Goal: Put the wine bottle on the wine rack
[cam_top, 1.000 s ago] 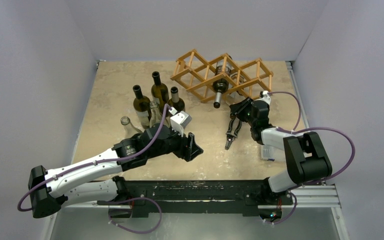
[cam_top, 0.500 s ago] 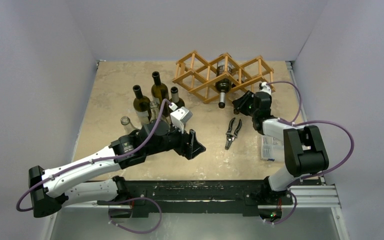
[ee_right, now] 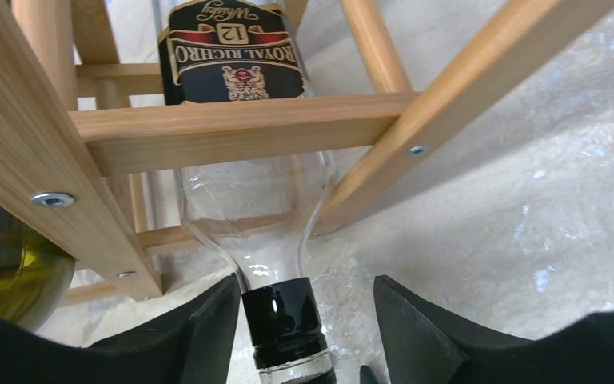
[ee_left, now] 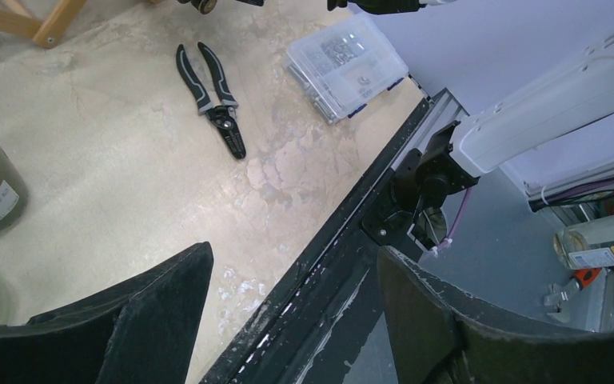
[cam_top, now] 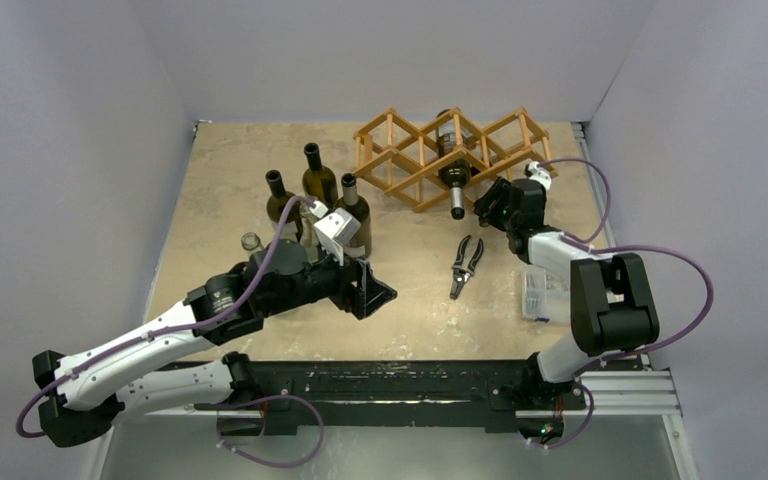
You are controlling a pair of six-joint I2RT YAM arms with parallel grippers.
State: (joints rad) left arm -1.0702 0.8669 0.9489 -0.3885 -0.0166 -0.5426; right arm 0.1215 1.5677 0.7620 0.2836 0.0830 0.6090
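Now, the clear glass wine bottle with a black label and black cap (ee_right: 256, 200) lies in a cell of the light-brown wooden lattice wine rack (ee_right: 232, 132), its neck jutting past the front bars. The right gripper (ee_right: 304, 296) stands spread round that neck, with a gap on its right side. The left gripper (ee_left: 292, 308) hangs spread and empty over the middle of the beige stone-look table (ee_left: 128, 152). Black-handled pliers (cam_top: 467, 265) lie on bare tabletop nearer than the rack. A clear plastic compartment box (cam_top: 537, 296) sits by the right edge. Dark standing bottles (cam_top: 316, 182) crowd behind the left arm.
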